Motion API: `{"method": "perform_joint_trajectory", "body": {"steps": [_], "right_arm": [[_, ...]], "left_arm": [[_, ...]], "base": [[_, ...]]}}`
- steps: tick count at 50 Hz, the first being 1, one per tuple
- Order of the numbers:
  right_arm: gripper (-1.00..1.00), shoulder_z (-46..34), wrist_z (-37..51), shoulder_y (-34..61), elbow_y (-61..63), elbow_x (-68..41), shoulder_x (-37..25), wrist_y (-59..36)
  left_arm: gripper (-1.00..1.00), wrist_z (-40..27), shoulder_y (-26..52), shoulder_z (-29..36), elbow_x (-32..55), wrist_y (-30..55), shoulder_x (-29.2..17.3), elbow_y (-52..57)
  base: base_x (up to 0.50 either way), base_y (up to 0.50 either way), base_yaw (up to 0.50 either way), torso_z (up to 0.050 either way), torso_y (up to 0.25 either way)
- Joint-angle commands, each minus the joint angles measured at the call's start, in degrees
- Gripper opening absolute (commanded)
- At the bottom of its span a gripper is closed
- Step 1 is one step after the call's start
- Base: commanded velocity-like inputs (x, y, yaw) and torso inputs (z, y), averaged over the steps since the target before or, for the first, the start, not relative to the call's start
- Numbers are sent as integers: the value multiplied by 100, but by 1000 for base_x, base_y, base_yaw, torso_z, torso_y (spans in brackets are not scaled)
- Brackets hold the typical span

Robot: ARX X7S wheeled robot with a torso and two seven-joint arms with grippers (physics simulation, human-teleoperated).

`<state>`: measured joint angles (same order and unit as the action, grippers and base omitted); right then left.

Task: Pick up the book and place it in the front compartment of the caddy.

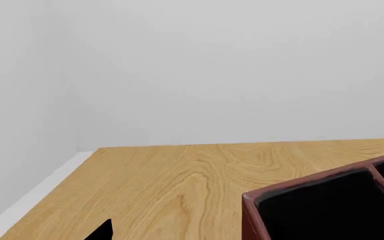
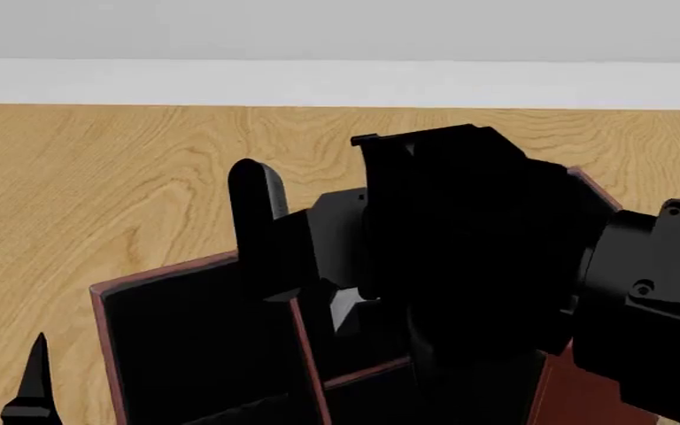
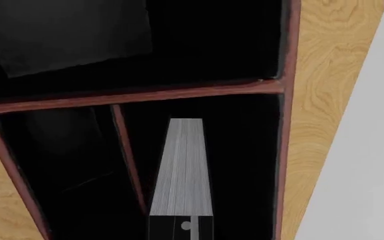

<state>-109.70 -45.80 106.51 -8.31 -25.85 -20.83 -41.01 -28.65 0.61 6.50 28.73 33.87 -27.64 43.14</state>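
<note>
The dark-red caddy (image 3: 287,125) fills the right wrist view, black inside, with red-edged dividers (image 3: 128,160). The book (image 3: 182,170) shows its pale grey page edge. It stands on end inside the cell between a thin divider and the caddy's outer wall. My right gripper (image 3: 182,227) is shut on the book's upper end. In the head view my right arm (image 2: 482,248) covers most of the caddy (image 2: 110,354), and a pale sliver of the book (image 2: 346,312) shows under it. My left gripper (image 2: 10,394) is open, beside the caddy's left wall, holding nothing.
The caddy (image 1: 249,215) rests on a wooden table (image 1: 178,180). The table's far edge meets a white wall (image 1: 212,75). One tip of my left gripper's fingers (image 1: 102,231) shows over the wood. A wider caddy cell (image 3: 65,40) lies beyond the cross divider.
</note>
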Motion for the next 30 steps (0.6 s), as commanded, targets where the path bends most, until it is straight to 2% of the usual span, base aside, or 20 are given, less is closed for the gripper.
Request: {"method": "perform_joint_trajectory", "body": {"steps": [1, 3, 4, 20, 30], "right_arm": [[-100, 17, 57, -165, -576, 990, 150, 527], [-100, 32, 48, -193, -634, 940, 204, 357], [100, 16, 97, -204, -663, 1000, 205, 431], [100, 103, 165, -55, -255, 973, 107, 166], [100, 393, 285, 314, 933, 686, -244, -577]], "left_arm": [[100, 192, 0, -98, -23, -70, 88, -24], [100, 193, -14, -98, -22, -79, 83, -22], [100, 192, -15, -101, -19, -82, 82, -28], [100, 189, -63, -113, 9, -141, 63, -19], [100, 186, -91, -140, 43, -175, 45, 5]], "base": [[0, 0, 0, 0, 0], [0, -1, -2, 0, 0], [11, 0, -3, 0, 0], [0, 0, 0, 0, 0], [0, 0, 0, 0, 0]]}}
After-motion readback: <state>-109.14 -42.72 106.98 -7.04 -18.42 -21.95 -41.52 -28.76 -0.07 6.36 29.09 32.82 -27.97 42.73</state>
